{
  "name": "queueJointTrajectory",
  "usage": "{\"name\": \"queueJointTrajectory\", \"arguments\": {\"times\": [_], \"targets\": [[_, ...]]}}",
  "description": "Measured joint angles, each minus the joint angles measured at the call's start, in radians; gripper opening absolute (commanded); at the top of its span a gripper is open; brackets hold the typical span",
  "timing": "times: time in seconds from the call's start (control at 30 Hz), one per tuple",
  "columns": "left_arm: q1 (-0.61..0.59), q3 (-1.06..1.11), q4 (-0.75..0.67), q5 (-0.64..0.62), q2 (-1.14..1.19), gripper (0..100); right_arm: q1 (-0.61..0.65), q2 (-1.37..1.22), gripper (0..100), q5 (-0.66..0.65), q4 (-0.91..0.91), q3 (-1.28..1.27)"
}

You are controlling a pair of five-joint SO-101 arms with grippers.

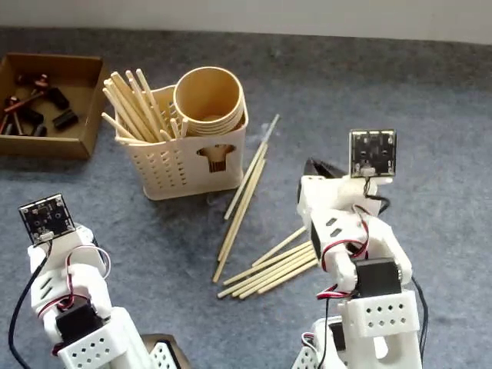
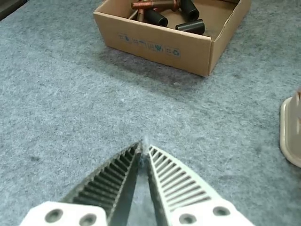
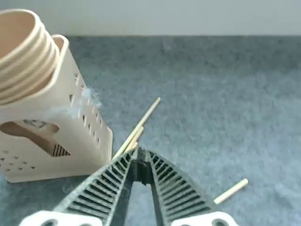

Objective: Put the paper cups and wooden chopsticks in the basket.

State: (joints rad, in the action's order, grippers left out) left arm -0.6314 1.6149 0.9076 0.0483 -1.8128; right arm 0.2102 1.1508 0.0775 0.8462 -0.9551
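A cream slotted basket stands on the grey carpet. Stacked paper cups sit in one side of it and a bundle of wooden chopsticks leans in the other. Loose chopsticks lie to the right of the basket, with a fan of several more nearer the front. My right gripper is shut and empty, well above the carpet just right of the basket and cups, with a chopstick beyond its tips. My left gripper is shut and empty at front left.
A shallow cardboard box with dark cylinders and copper bolts sits at the back left, also ahead of my left gripper as the box. The basket's corner shows beside it. Bare carpet lies between box, basket and arms.
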Motion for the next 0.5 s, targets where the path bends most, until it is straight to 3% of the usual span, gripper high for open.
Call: {"name": "queueJointTrajectory", "arguments": {"times": [0.3,0.5], "targets": [[0.0,0.0,0.0,0.0,0.0,1,-0.103,-0.008,1.0,0.158,0.212,0.0],[0.0,0.0,0.0,0.0,0.0,1,-0.183,-0.201,1.1,0.247,0.278,0.002]]}}
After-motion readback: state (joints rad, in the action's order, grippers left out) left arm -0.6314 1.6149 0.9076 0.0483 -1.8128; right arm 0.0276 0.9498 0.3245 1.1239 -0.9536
